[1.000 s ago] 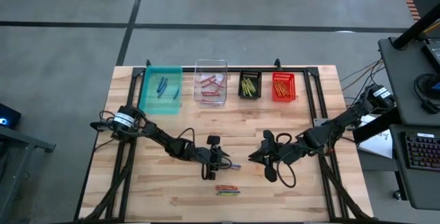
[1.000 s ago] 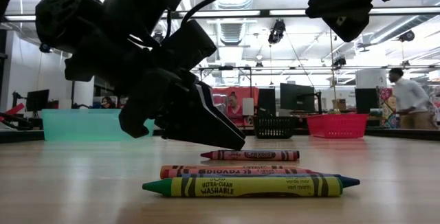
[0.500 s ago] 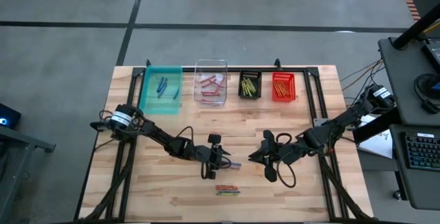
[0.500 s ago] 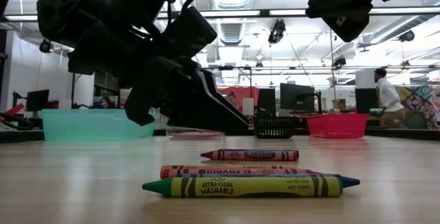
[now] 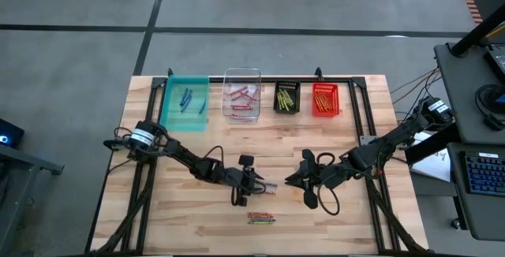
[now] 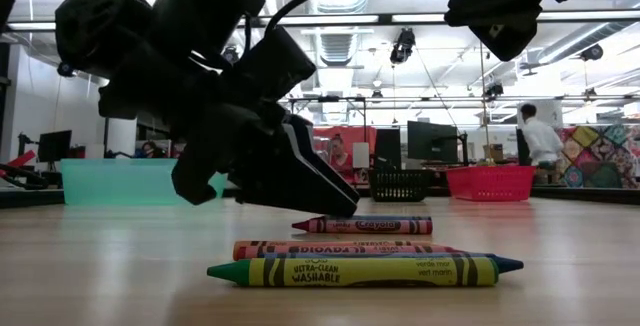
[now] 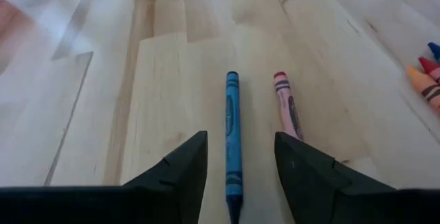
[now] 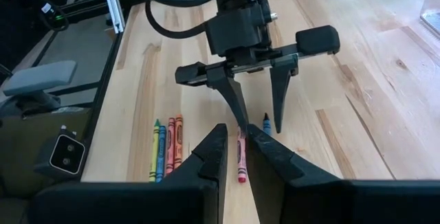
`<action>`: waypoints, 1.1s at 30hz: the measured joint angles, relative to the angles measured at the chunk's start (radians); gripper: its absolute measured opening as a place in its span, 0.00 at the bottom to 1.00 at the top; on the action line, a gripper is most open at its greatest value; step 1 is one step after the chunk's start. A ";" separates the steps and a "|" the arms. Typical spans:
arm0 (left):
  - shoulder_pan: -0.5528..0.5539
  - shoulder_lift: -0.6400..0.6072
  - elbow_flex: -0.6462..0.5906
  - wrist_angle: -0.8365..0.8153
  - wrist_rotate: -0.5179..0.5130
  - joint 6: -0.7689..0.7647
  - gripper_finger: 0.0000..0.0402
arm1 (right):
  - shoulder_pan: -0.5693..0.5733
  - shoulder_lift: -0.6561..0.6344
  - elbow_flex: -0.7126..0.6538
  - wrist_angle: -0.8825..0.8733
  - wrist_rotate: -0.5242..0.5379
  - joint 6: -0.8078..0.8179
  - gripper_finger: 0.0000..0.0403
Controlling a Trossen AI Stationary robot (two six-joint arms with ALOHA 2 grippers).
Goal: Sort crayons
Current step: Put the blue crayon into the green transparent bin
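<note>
My left gripper (image 7: pixel 239 141) is open and low over the table's middle, pointing toward the right edge. A blue crayon (image 7: pixel 232 135) lies flat between its fingers, untouched. A pink crayon (image 7: pixel 287 107) lies beside it, one end running under one fingertip (image 7: pixel 297 157); whether they touch does not show. The right wrist view shows this gripper (image 8: pixel 260 124) slanting down over both crayons (image 8: pixel 241 159). Several more crayons (image 5: pixel 261 219) lie side by side near the front edge. My right gripper (image 8: pixel 235 129) hangs higher to the right with only a narrow gap between its fingers, and it holds nothing.
Along the far edge stand a teal bin (image 5: pixel 185 101), a clear bin (image 5: pixel 241 94), a black bin (image 5: pixel 286 98) and a red bin (image 5: pixel 325 99), each with crayons in it. A black frame (image 5: pixel 359 123) runs along the table's sides. A person moves in the room beyond.
</note>
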State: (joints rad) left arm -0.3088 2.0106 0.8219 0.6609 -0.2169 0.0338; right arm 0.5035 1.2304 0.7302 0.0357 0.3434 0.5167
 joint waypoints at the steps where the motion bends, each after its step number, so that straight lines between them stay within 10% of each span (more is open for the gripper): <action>1: 0.002 0.000 0.000 -0.002 0.000 0.000 0.38 | 0.000 0.000 0.000 0.000 0.000 0.000 0.11; 33: 0.027 0.034 0.000 0.019 0.003 -0.020 0.02 | 0.000 0.000 0.000 0.001 0.001 0.000 0.11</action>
State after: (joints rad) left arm -0.2819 2.0450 0.8223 0.6797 -0.2137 0.0133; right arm 0.5034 1.2304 0.7300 0.0364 0.3447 0.5167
